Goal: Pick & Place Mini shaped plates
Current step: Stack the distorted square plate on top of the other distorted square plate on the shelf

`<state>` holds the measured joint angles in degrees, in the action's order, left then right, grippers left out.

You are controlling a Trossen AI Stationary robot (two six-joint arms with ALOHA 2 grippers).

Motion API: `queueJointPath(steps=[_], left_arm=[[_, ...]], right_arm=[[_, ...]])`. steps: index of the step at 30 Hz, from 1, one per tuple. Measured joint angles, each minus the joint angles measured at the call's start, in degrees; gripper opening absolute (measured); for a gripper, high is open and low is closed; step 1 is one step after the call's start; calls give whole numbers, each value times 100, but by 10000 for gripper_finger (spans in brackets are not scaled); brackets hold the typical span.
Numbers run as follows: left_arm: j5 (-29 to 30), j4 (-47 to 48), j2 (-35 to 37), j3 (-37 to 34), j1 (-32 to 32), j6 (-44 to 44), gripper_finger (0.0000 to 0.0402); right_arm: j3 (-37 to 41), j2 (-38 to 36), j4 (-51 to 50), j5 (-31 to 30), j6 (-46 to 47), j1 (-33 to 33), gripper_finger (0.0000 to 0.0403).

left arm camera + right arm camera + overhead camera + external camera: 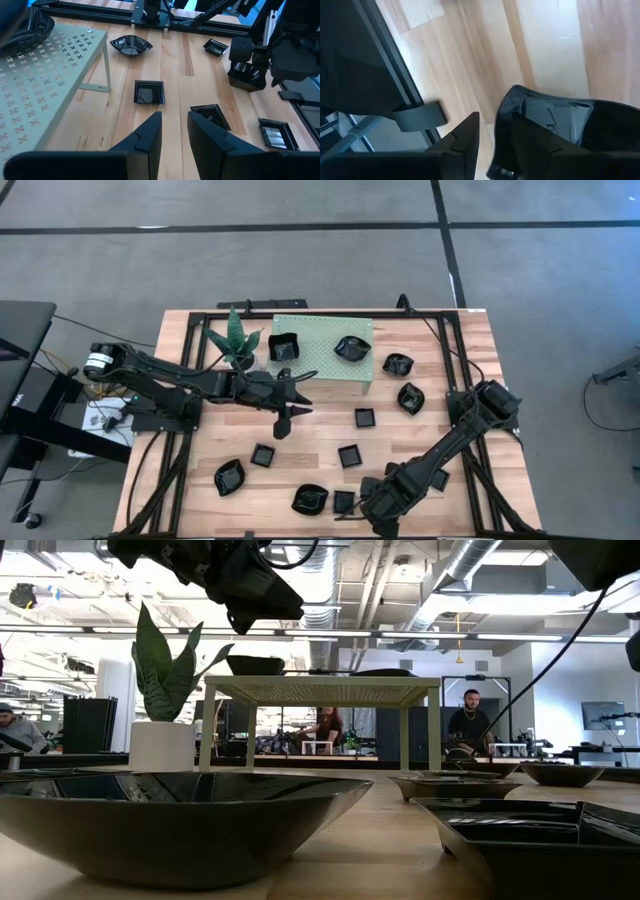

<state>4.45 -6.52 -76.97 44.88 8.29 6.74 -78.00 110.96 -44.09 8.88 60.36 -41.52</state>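
Observation:
Several small glossy black plates lie scattered on the wooden table, among them a square plate (pixel 365 418) and a wavy plate (pixel 229 477). Two more plates (pixel 285 347) (pixel 352 348) rest on the pale green stand (pixel 320 368). My left gripper (pixel 290 418) (pixel 174 127) hovers open above the table just in front of the stand, holding nothing. My right gripper (pixel 362 505) (pixel 492 120) is low by the table's near edge, at a square plate (pixel 344 502). It is open, and one corner of that plate's rim (pixel 501 125) stands between its fingers. My right gripper stands over a corner of the square plate's rim (pixel 501 125), one finger outside the rim and the other inside it. A strip of wood shows between the outer finger (pixel 465 142) and the rim. I cannot tell whether it touches the plate.
A potted green plant (pixel 235 340) stands at the stand's left end. A black metal frame (pixel 455 360) runs along the table's sides. Another square plate (pixel 310 499) lies close to the left of the right gripper. People sit in the room behind (pixel 470 715).

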Motion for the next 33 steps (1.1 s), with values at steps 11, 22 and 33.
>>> queueJointPath(steps=[11,22,33], left_arm=[[0,0,0,0,0,0,95],[0,1,0,0,0,0,95],[0,2,0,0,0,0,95]], right_arm=[[0,0,-21,-310,-92,-48,108],[43,-2,62,-348,-90,-46,108],[446,-2,450,-301,-164,-31,107]])
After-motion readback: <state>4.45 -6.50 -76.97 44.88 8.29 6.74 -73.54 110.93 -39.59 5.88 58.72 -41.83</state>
